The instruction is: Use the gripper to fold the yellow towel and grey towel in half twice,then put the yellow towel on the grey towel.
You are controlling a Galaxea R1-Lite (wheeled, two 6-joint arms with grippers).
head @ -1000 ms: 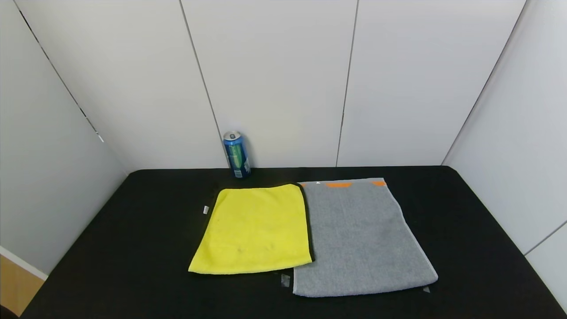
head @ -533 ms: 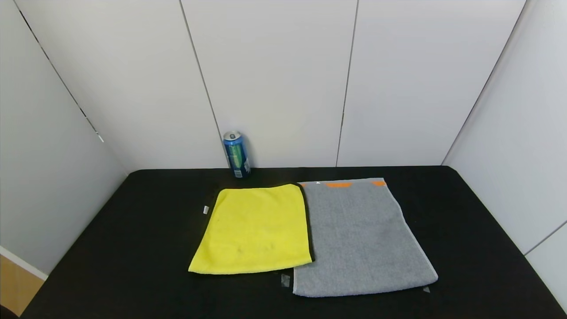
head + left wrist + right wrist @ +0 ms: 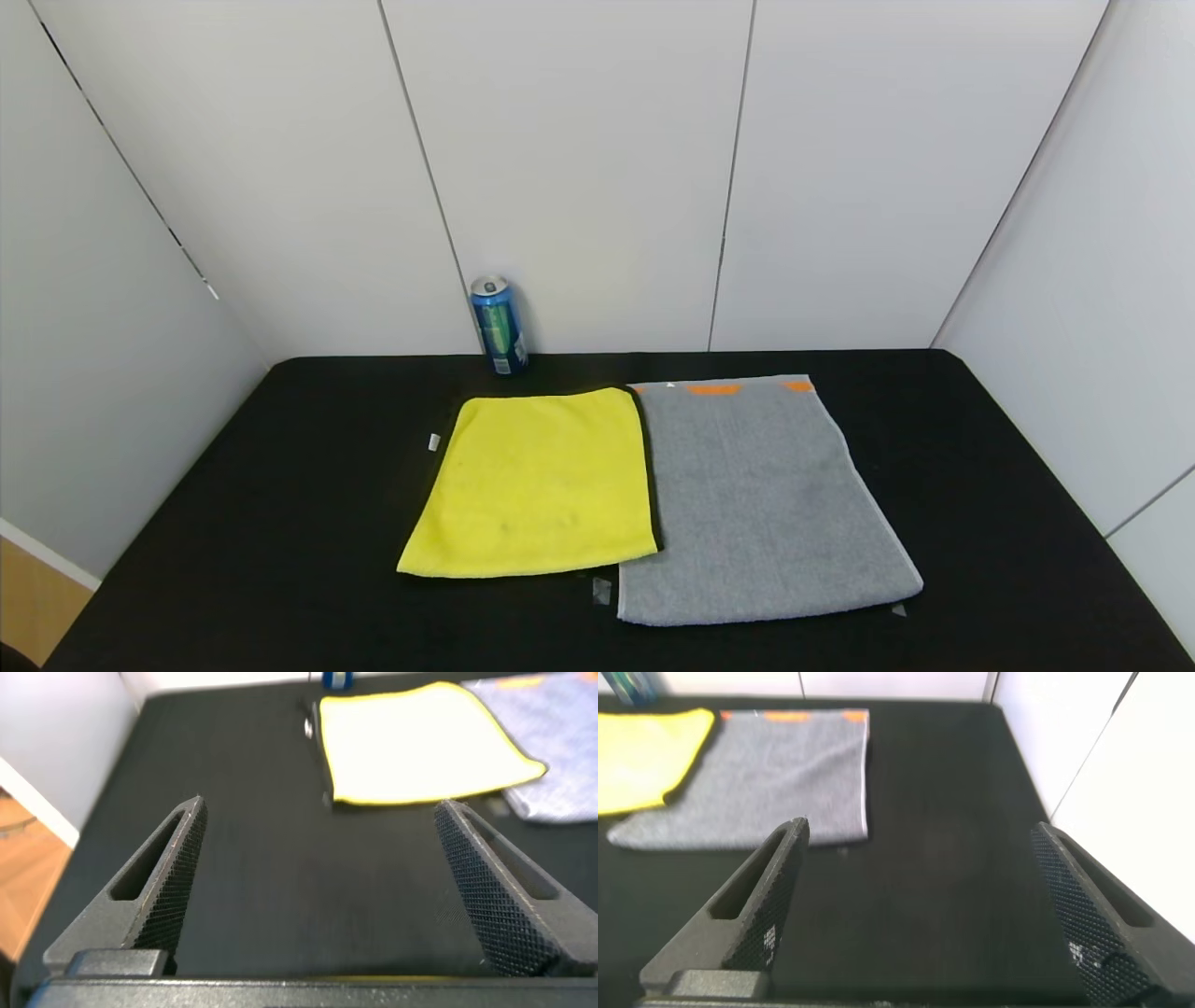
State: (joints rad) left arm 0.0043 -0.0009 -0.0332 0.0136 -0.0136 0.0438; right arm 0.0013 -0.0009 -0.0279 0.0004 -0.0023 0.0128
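Observation:
The yellow towel [image 3: 537, 483] lies flat on the black table [image 3: 280, 523], its right edge meeting the grey towel [image 3: 761, 504], which is spread flat with orange marks [image 3: 714, 389] along its far edge. Neither arm shows in the head view. Seen from the left wrist, my left gripper [image 3: 318, 812] is open over bare table, short of the yellow towel [image 3: 420, 742]. My right gripper [image 3: 920, 831] is open too, above bare table to the right of the grey towel [image 3: 757, 775]. Nothing is between either pair of fingers.
A blue drink can [image 3: 499, 325] stands upright at the table's back edge, just behind the yellow towel. White panel walls [image 3: 597, 168] close in the back and both sides. A small white tag [image 3: 434, 442] lies left of the yellow towel.

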